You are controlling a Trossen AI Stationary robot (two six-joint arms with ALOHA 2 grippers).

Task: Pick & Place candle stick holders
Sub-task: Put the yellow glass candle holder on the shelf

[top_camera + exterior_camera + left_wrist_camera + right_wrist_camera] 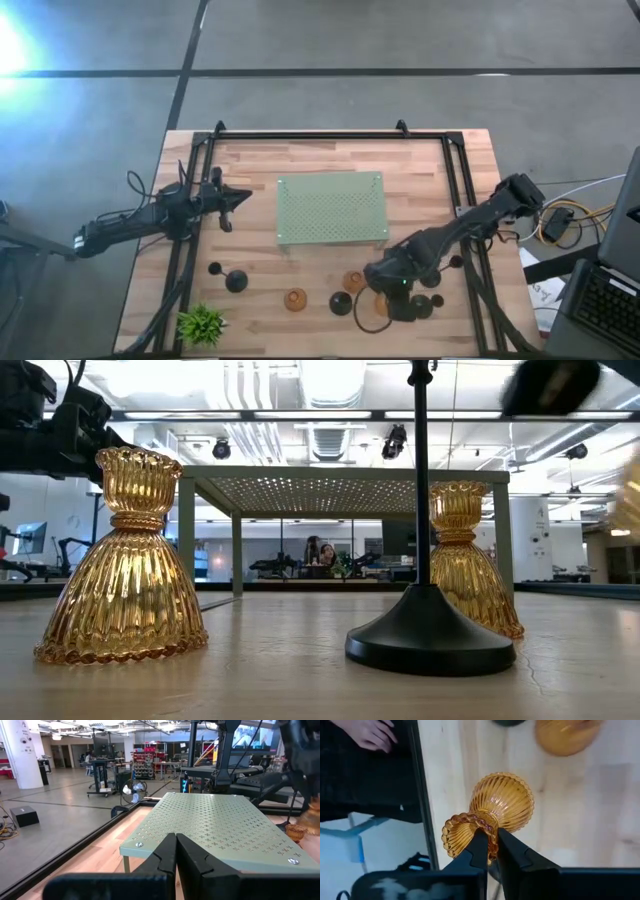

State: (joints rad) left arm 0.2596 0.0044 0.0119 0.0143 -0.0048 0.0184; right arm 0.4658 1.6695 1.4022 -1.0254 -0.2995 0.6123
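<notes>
Right wrist view: right pincer clamped on the ruffled rim of an amber candle holder, roughly upright above the bench. Pick step in hand, judging by the grip; next calls for a lift and carry. Farther off, left pincer shut, empty, facing the green stand.

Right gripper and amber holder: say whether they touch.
Touching: the right wrist view shows the right gripper shut on the amber holder's rim.
</notes>
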